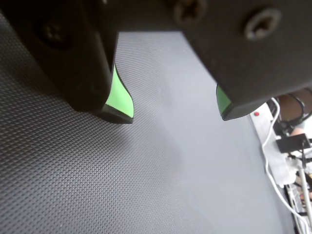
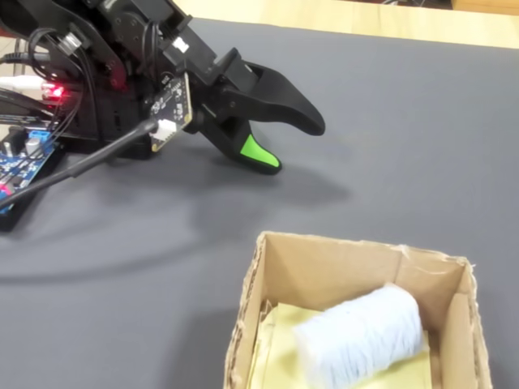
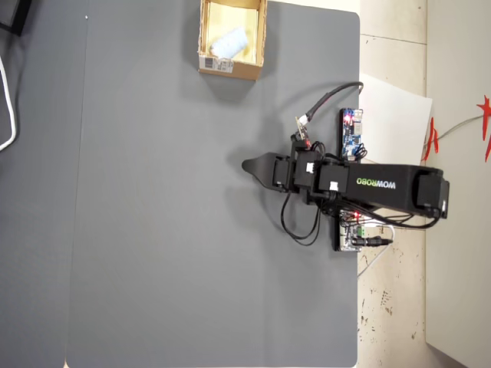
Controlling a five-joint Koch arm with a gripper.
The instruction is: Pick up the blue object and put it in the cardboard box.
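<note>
Fixed view shows the pale blue soft block already inside the tan cardboard box, lower right; the black claw gapes empty upper left. Only retreat seems needed.

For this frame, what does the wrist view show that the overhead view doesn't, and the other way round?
Only the wrist view shows the gap between the green-lined fingertips of the gripper, open with nothing between them. Only the overhead view shows the cardboard box at the mat's top edge with the blue object inside, and the whole arm. Both share the gripper and the bare grey mat.
</note>
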